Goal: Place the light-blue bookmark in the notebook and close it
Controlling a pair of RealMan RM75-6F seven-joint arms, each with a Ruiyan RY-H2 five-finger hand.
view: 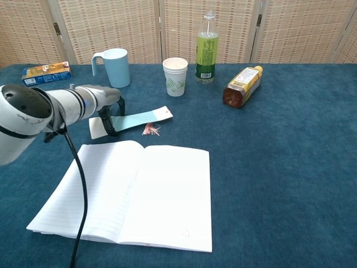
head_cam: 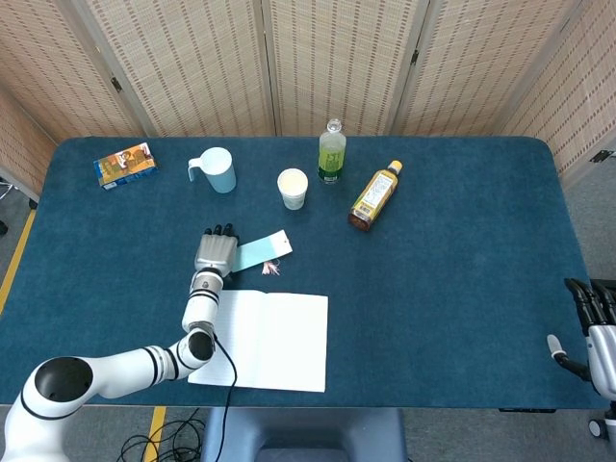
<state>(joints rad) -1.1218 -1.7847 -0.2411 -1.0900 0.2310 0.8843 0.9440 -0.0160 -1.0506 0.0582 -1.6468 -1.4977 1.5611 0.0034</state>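
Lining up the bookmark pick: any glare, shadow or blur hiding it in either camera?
Head view: even light, sharp, no glare; the left hand covers the bookmark at its near end. Chest view: also sharp, with only a soft shadow under the fingers; the arm looms large and the fingers cross the bookmark near its left end.

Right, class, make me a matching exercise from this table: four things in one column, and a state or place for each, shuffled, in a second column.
1. notebook
2. bookmark
3. amber bottle
4. green bottle

a. lying on its side
b. under the left hand
c. open, pages up
d. standing upright

Pairs: 1-c, 2-b, 3-a, 4-d
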